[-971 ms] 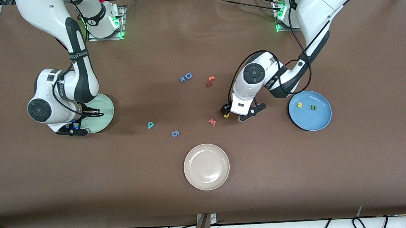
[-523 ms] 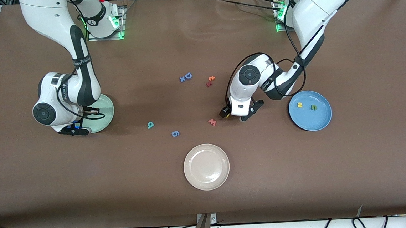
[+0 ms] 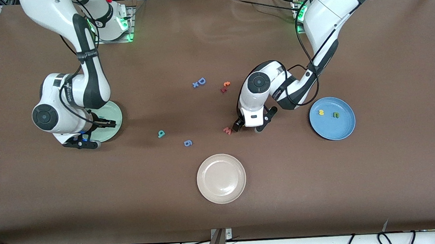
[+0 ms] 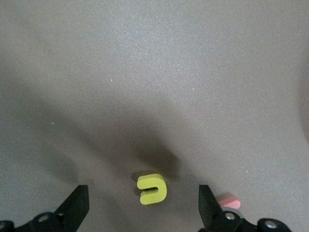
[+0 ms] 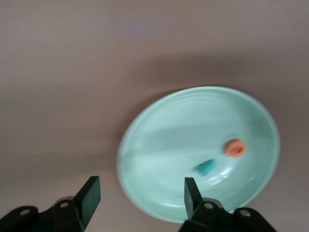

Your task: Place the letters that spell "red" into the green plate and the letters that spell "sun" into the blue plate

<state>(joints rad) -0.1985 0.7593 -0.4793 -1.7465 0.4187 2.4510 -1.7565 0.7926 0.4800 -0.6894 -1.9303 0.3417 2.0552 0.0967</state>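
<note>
Since the earlier frame the left gripper (image 3: 245, 127) has slid toward the pinkish-red "w" (image 3: 227, 130), and the right gripper (image 3: 85, 140) has spread its fingers and backed off the green plate (image 3: 114, 114).

In the left wrist view the yellow "u" (image 4: 151, 188) lies flat on the brown table (image 3: 321, 187) between the wide-open fingers (image 4: 77, 205), untouched. The right wrist view shows the orange "e" (image 5: 235, 147) and a teal letter (image 5: 207, 167) lying in the green plate, with the right gripper's fingers parted and empty beside the rim.

The blue plate (image 3: 346, 128) holds a yellow "s" (image 3: 321, 112) and a green "n" (image 3: 336, 115). A teal "d" (image 3: 161, 133) lies mid-table, nearer the camera than the blue "D" (image 3: 201, 81).

Two jobs look open: lowering and closing on the "u" for "sun", then fetching the "d" to finish "red". The foam is thin, so the fingers must go right down.
</note>
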